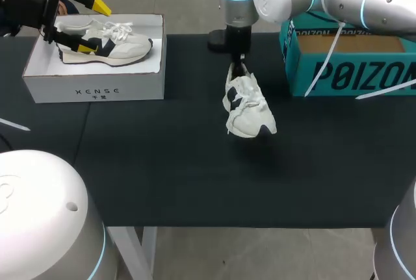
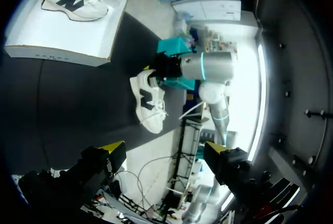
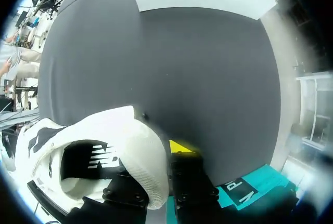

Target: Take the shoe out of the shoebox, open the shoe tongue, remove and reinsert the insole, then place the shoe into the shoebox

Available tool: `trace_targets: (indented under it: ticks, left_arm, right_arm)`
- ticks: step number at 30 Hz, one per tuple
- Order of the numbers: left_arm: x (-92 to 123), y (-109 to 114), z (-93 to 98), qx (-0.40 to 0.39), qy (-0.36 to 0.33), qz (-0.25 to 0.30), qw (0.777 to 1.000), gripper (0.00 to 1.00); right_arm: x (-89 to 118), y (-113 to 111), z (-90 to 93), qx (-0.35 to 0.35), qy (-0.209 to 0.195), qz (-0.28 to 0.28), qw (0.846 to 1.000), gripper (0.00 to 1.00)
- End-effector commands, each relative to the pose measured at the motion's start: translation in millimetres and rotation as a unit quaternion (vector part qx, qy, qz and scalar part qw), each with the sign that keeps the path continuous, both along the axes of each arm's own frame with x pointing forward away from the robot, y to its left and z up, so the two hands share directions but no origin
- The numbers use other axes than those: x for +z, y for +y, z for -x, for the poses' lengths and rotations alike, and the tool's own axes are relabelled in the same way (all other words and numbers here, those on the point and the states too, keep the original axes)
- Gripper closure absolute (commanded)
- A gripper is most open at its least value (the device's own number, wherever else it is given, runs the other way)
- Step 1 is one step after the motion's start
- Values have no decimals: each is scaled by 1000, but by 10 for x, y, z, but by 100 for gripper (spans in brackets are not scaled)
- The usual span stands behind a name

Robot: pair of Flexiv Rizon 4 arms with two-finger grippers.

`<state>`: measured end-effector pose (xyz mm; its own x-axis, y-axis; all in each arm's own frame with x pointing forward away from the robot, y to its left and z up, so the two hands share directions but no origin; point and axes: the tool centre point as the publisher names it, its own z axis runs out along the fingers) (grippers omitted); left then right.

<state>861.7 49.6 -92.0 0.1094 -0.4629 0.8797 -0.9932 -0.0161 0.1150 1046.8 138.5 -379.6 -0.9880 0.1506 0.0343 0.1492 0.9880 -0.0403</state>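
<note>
A white sneaker with dark side marks (image 1: pixel 248 108) hangs heel-up over the middle of the black table, its toe low near the mat. My right gripper (image 1: pixel 238 67) is shut on its heel. In the right wrist view the heel collar (image 3: pixel 148 156) sits between the fingers, one yellow tip (image 3: pixel 180 146) outside it and the other finger inside the shoe. A second matching sneaker (image 1: pixel 104 43) lies in the open white shoebox (image 1: pixel 97 88) at the far left. My left gripper (image 1: pixel 94 26) stands open above that box, holding nothing; in the left wrist view it (image 2: pixel 165 148) is well apart from the held sneaker (image 2: pixel 148 102).
A teal shoebox (image 1: pixel 351 65) stands at the far right of the table, close behind my right arm. White cables hang from that arm across the teal box. The black mat (image 1: pixel 195 176) covers the table in front of the shoe.
</note>
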Motion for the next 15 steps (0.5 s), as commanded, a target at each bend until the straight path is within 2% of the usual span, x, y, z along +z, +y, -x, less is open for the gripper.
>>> trace_targets:
  ticks: [1, 15]
  left_arm:
    - [1, -2, -5, 0, 1, -1, 1000, 0]
    - [1, -2, -5, 0, 1, -1, 1000, 0]
  right_arm:
    - [204, -16, 9, -28, -23, 5, 999, 100]
    - [805, -43, -197, -86, -80, -9, 993, 100]
